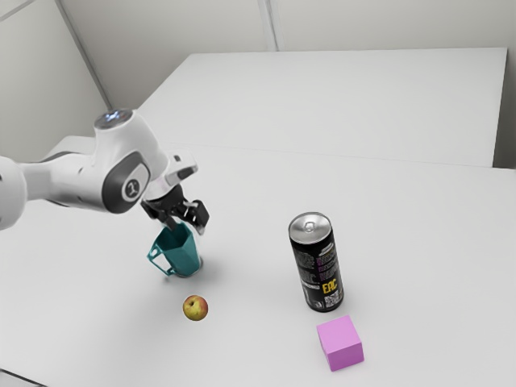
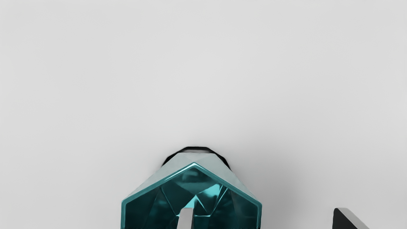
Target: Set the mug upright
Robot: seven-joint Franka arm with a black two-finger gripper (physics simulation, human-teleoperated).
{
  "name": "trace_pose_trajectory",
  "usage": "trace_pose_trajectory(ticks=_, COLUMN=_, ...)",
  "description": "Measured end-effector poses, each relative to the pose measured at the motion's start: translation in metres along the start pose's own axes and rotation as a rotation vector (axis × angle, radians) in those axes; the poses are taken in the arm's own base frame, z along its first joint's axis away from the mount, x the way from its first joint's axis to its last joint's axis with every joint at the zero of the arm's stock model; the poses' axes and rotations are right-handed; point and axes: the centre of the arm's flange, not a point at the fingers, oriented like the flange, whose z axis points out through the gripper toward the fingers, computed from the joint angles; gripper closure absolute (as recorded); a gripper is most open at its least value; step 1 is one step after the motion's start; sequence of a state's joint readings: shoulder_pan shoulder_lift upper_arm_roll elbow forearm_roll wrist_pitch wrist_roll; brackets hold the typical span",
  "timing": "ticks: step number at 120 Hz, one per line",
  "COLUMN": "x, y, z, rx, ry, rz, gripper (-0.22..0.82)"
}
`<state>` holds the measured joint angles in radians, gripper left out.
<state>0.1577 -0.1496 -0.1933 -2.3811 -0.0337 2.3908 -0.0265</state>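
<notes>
The gripper (image 1: 186, 226) is held low over the mug (image 1: 185, 256), pointed down at its mouth. Its jaws are set wide, with a broad gap left between the fingers (image 2: 185, 219). In the wrist view, one fingertip is seen against the mug's open mouth and the other is seen well outside the rim, so the near wall is straddled rather than pinched. Whether the first tip is dipped below the rim cannot be told.

The mug is stood upright on its base on the table (image 1: 242, 347), its mouth turned up. It is coloured teal, and its sides are cut in flat faces. Its handle (image 1: 159, 260) is turned toward the exterior view's left, the side from which the white arm (image 1: 76, 181) is reached in.

Near the mug, on the side closer to the exterior camera, a red and yellow apple (image 1: 195, 308) is laid on the table. Farther from the gripper, toward the exterior view's right, a black can (image 1: 318, 270) with a silver top is stood upright, marked with yellow letters. Near the foot of the can, a pink block (image 1: 340, 344) is set. At the back, a pale wall (image 1: 387, 24) is seen.
</notes>
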Motion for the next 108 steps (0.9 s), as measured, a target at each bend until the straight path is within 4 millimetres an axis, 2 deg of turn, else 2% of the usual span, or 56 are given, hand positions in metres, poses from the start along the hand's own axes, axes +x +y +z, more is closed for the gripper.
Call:
trace_pose_trajectory(ticks=17, x=0.002, y=0.002, z=-0.018, rx=0.003, ry=0.021, rz=0.004, gripper=0.08)
trace_pose_trajectory(ticks=25, x=0.010, y=0.004, z=-0.030, rx=-0.001, ry=0.025, rz=0.004, gripper=0.06)
trace_pose_trajectory(ticks=62, x=0.069, y=0.007, z=-0.119, rx=-0.025, ry=-0.060, rz=0.001, gripper=0.03)
trace_pose_trajectory(ticks=76, x=0.082, y=0.007, z=-0.141, rx=-0.028, ry=-0.107, rz=0.006, gripper=0.03)
trace_pose_trajectory(ticks=90, x=0.095, y=0.004, z=-0.172, rx=-0.024, ry=-0.127, rz=0.009, gripper=0.02)
trace_pose_trajectory(ticks=108, x=0.101, y=-0.001, z=-0.202, rx=-0.007, ry=-0.153, rz=0.011, gripper=0.02)
